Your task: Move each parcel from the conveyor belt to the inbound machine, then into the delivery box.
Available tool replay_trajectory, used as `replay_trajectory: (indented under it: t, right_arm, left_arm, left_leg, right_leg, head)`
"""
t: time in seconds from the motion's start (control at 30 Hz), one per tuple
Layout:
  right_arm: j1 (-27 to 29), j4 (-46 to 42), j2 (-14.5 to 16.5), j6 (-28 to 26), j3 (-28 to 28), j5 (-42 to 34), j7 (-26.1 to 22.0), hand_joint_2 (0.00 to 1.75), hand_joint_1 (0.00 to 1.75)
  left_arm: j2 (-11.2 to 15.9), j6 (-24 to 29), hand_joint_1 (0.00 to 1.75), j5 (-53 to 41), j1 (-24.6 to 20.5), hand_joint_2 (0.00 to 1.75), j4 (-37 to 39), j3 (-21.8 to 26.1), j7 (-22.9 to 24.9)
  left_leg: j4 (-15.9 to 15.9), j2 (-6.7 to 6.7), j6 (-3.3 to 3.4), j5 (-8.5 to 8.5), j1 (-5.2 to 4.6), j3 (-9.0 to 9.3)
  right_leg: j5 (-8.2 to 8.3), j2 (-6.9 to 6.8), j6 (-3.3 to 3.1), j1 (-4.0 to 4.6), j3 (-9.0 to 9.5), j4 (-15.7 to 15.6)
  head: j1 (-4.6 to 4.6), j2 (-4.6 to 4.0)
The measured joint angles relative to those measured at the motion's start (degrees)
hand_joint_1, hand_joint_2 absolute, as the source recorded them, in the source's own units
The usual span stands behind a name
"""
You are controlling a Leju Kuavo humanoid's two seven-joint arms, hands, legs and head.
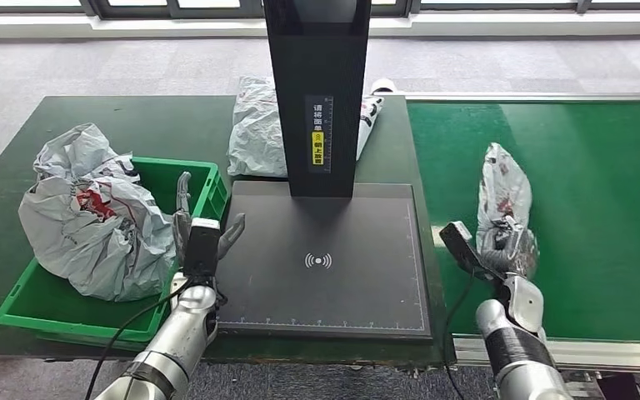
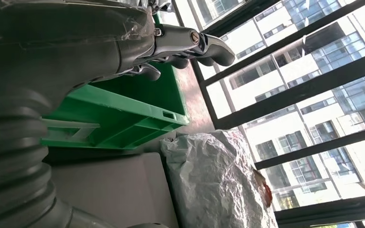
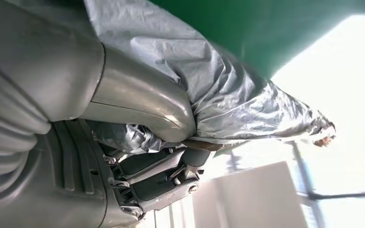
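The right hand [image 1: 510, 248] is gripping a grey parcel [image 1: 502, 193] that is held up above the green conveyor belt [image 1: 600, 208], close to the belt's left edge; the thumb [image 3: 142, 102] is pressing on the crumpled plastic. The left hand [image 1: 202, 229] is holding nothing, with fingers spread wide, between the green delivery box [image 1: 208, 185] and the left edge of the black inbound machine [image 1: 325, 275]. A big grey parcel [image 1: 96, 212] is sitting in the box. Another parcel [image 1: 254, 129] is lying behind the machine's post, on the dark table [image 1: 175, 125].
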Motion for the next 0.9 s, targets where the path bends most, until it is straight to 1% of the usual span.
replay_trajectory:
  t: [0.03, 0.1, 0.17, 0.27, 0.37, 0.5, 0.67, 0.8, 0.9]
  right_arm:
    - [0.26, -2.55, 1.23, 1.46, 1.47, -1.97, -2.12, 1.75, 1.75]
    - [1.27, -7.82, 3.45, 5.31, 6.43, -4.81, -3.55, 1.75, 1.75]
    - [2.91, -12.57, 5.14, 9.35, 12.68, -6.72, -2.79, 1.75, 1.75]
    - [5.49, -18.30, 6.68, 14.30, 21.79, -8.15, -1.57, 1.75, 1.75]
    - [7.08, -21.82, 7.11, 16.35, 28.03, -8.53, -1.17, 1.75, 1.75]
    - [8.04, -24.57, 7.14, 16.82, 32.03, -8.95, -0.72, 1.75, 1.75]
    - [8.50, -26.05, 7.14, 17.29, 33.94, -9.24, -0.75, 1.75, 1.75]
    - [8.49, -26.11, 7.14, 21.86, 35.16, -10.56, -1.25, 1.75, 1.75]
    - [7.76, -24.00, 7.12, 25.87, 37.37, -11.88, -1.26, 1.75, 1.75]
  left_arm:
    - [0.00, 0.21, 0.00, -0.54, 0.01, 1.75, -0.13, 0.05, 0.00]
    - [-0.01, 0.50, 0.00, -1.70, -0.06, 1.75, -0.42, 0.10, -0.01]
    - [-0.06, 0.87, 0.00, -2.99, -0.28, 1.75, -0.56, 0.10, 0.00]
    - [-0.31, 1.24, 0.00, -4.53, -0.79, 1.75, -0.60, 0.09, -0.01]
    - [-0.54, 1.25, 0.00, -5.17, -1.16, 1.75, -0.63, 0.08, -0.01]
    - [-0.62, 1.26, 0.00, -5.31, -1.29, 1.75, -0.66, 0.08, -0.01]
    - [-0.64, 1.25, 0.00, -5.35, -1.33, 1.75, -0.73, 0.08, -0.01]
    - [-0.75, 1.25, 0.00, -6.44, -1.42, 1.75, -0.96, -0.22, -0.01]
    - [-1.16, 1.17, 0.00, -7.60, -1.75, 1.75, -0.93, -0.86, -0.01]
  left_leg:
    - [-0.01, 0.02, -0.02, 0.01, 0.02, 0.01]
    - [-0.01, 0.02, -0.04, 0.02, 0.06, 0.03]
    - [-0.02, -0.02, -0.05, 0.03, 0.08, 0.03]
    - [-0.03, -0.07, -0.06, 0.02, 0.09, 0.01]
    - [-0.02, -0.07, -0.07, 0.00, 0.08, -0.02]
    - [-0.01, -0.07, -0.05, -0.01, 0.05, -0.03]
    - [0.01, -0.07, -0.05, -0.01, 0.01, -0.03]
    - [0.00, -0.07, -0.05, -0.01, 0.02, -0.02]
    - [0.00, -0.07, -0.05, -0.01, 0.03, -0.02]
  right_leg:
    - [0.00, 0.03, -0.01, 0.01, -0.02, 0.00]
    - [0.00, 0.08, -0.03, 0.05, -0.04, 0.01]
    - [-0.02, 0.07, -0.05, 0.08, -0.04, 0.01]
    - [-0.05, 0.01, -0.07, 0.09, -0.03, 0.01]
    - [-0.05, 0.01, -0.07, 0.06, -0.03, 0.00]
    - [-0.05, 0.01, -0.05, -0.02, -0.03, -0.01]
    - [-0.03, 0.01, -0.04, -0.01, -0.03, -0.02]
    - [-0.03, 0.01, -0.05, 0.02, -0.03, -0.02]
    - [-0.03, 0.01, -0.05, 0.03, -0.03, -0.02]
  head:
    - [0.00, 0.00]
    - [0.00, 0.01]
    - [-0.01, 0.01]
    - [-0.02, 0.00]
    - [0.00, -0.01]
    - [0.01, 0.01]
    - [0.01, 0.00]
    - [0.01, -0.01]
    - [0.00, 0.01]
